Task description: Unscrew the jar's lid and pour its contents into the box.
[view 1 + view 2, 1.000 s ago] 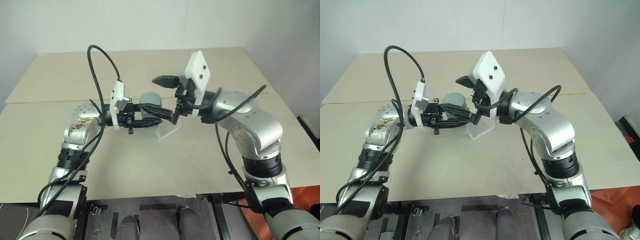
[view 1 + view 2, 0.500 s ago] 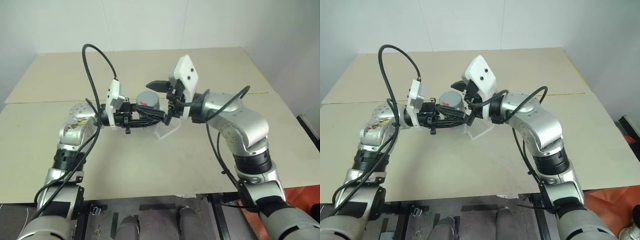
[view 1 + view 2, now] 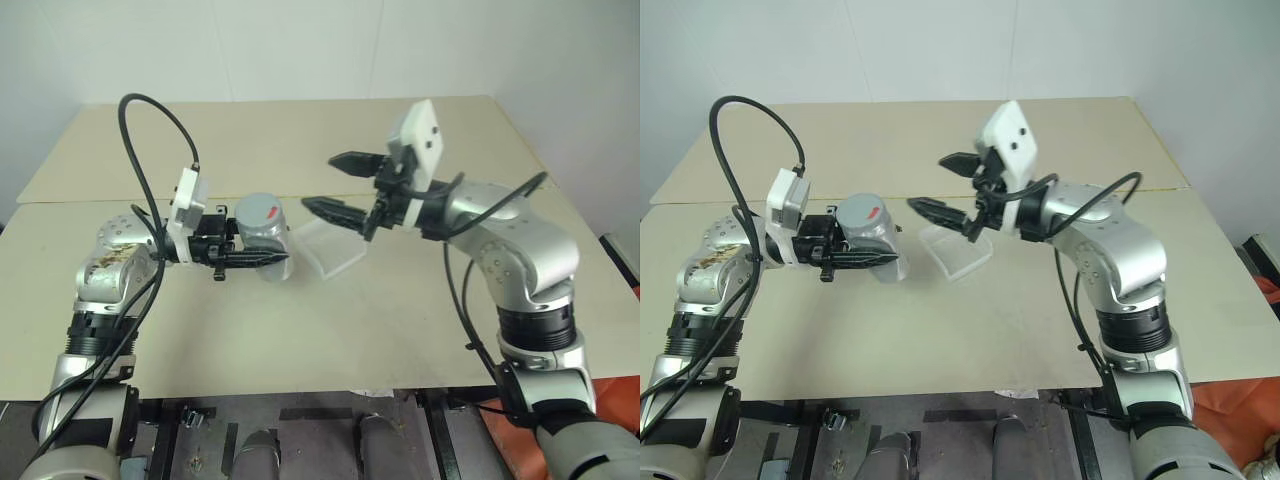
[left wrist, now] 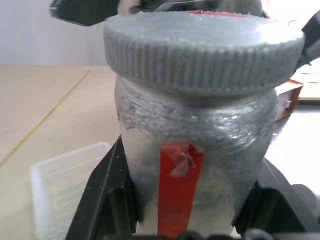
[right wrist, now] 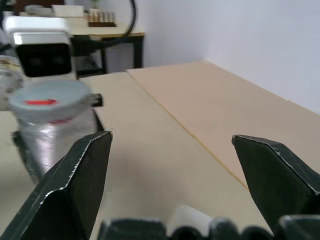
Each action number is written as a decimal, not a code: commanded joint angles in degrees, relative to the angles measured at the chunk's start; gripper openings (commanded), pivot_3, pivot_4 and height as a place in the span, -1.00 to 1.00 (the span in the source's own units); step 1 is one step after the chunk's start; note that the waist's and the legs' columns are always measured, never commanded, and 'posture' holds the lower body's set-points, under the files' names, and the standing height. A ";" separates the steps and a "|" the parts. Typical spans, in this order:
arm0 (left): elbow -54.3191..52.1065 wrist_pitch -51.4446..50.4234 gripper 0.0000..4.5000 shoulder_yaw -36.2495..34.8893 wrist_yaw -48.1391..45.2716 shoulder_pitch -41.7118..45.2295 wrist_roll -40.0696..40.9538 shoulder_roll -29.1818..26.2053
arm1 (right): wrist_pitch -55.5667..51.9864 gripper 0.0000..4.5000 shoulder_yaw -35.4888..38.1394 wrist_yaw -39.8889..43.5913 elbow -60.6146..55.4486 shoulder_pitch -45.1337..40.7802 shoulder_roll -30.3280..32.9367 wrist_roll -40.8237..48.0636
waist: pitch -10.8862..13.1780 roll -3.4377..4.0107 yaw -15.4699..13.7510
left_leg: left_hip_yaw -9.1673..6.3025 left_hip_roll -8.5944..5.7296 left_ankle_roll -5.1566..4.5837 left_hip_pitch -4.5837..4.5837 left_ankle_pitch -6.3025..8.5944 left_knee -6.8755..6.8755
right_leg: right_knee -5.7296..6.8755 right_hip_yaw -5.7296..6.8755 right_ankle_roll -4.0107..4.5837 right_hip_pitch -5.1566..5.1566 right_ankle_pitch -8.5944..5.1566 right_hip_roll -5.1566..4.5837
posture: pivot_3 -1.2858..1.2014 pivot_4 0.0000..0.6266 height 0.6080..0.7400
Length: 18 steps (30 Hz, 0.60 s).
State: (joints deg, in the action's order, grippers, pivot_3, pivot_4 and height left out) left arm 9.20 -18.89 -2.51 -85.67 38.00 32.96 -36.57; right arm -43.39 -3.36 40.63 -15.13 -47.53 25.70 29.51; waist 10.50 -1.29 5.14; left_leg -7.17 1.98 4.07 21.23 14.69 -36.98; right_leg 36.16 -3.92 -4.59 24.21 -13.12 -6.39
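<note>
Claws drawn apart since earlier | left claw (image 3: 262,258) clamps jar (image 3: 262,226); right claw (image 3: 340,185) agape

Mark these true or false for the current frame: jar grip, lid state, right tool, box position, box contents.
1. The left tool is shut on the silvery-clear jar with a red mark. True.
2. The flat round grey ribbed lid is off the jar. False: it sits on top of the jar.
3. The right tool grips the lid. False: its fingers are spread wide, apart from the jar, holding nothing.
4. The shallow clear plastic box lies on the beige table between the jar and the right arm. True.
5. Brown pieces are piled in the box. False: none can be seen in it.
</note>
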 commanded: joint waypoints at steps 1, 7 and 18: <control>-2.05 0.23 -0.14 -1.22 -1.21 0.75 1.46 -0.94 | 1.73 1.00 1.34 -0.18 -1.76 0.08 0.30 0.14 | 0.00 0.00 0.43 | 0.00 0.00 0.00 0.01 0.00 0.00 | 0.00 0.00 0.00 0.00 0.00 0.00 | 0.03 -0.52 1.00; 2.29 1.79 -0.14 -0.25 1.42 3.17 -0.86 1.60 | 0.60 1.00 2.94 1.72 -6.01 0.22 1.60 3.60 | 0.00 0.00 0.33 | 0.00 -0.01 0.00 0.01 0.00 -0.01 | 0.00 0.00 0.00 -0.02 0.00 -0.01 | 0.03 -0.52 1.00; 6.13 3.75 -0.14 2.61 -0.11 7.27 -2.98 5.33 | -3.66 1.00 -4.62 -5.23 -9.05 -3.29 -3.68 2.66 | 0.00 0.00 0.44 | -0.01 0.00 0.01 -0.01 -0.01 -0.01 | 0.03 0.00 0.00 -0.01 0.00 0.00 | 0.03 -0.52 1.00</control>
State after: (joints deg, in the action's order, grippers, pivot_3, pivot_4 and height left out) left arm 15.71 -16.22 0.32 -85.15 44.03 29.86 -31.11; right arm -47.46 -7.99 36.15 -23.63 -49.54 21.97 33.24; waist 10.50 -1.29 5.58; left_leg -7.19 1.97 4.08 21.23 14.69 -36.99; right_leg 36.20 -3.92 -4.59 24.19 -13.11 -6.38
